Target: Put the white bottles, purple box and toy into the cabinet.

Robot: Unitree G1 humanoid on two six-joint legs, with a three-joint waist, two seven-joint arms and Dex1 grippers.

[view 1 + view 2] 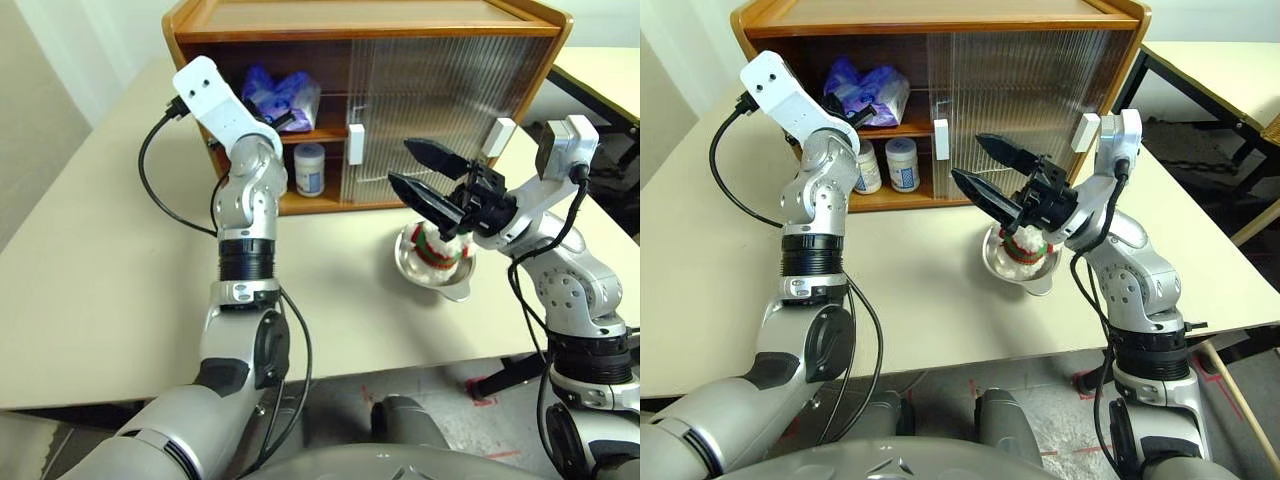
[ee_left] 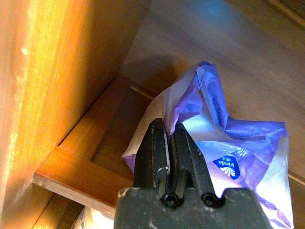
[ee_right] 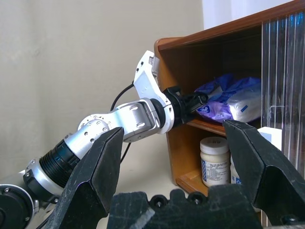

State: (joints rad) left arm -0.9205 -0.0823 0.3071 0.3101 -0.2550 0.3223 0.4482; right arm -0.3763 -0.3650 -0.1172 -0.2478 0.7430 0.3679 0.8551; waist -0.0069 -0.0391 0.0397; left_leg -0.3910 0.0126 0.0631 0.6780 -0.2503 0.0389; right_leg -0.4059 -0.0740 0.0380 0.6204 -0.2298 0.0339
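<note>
The wooden cabinet stands at the back of the table with its left side open. The purple box lies on the upper shelf, and my left gripper is inside, shut on the edge of its wrap. Two white bottles stand on the lower shelf beneath it. The toy sits in a metal bowl in front of the cabinet. My right gripper hangs open just above the toy, pointing left toward the cabinet, with nothing in it.
The ribbed sliding doors with white handles cover the cabinet's right half. A second table stands at the far right. Bare tabletop stretches left of the cabinet and across the front.
</note>
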